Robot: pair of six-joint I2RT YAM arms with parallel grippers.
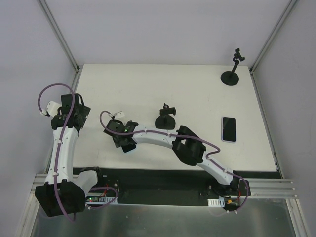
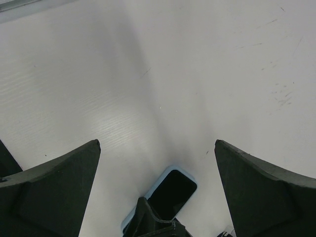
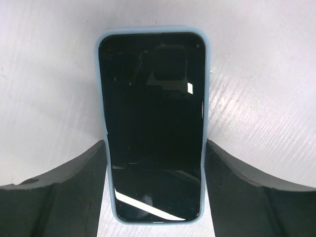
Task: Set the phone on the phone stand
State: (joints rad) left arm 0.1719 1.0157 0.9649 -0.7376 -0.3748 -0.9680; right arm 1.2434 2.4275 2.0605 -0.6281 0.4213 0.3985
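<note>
Right tool (image 3: 155, 145) clamps phone (image 3: 153, 113) by long edges; screen up, axis running outward.

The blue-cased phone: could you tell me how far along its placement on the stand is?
Done: the right gripper grips the blue-cased phone by both long edges. In hand: the lift, though I cannot tell if it is off the table. Left: carrying it to the nearby phone stand, which holds nothing.

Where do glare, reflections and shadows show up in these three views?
Right wrist: the phone screen mirrors a dark squarish shape and carries two bright white glints. Left wrist: a broad soft shadow band crosses the table, with sheen left of it. Top external: lighting is even, shadows faint.
</note>
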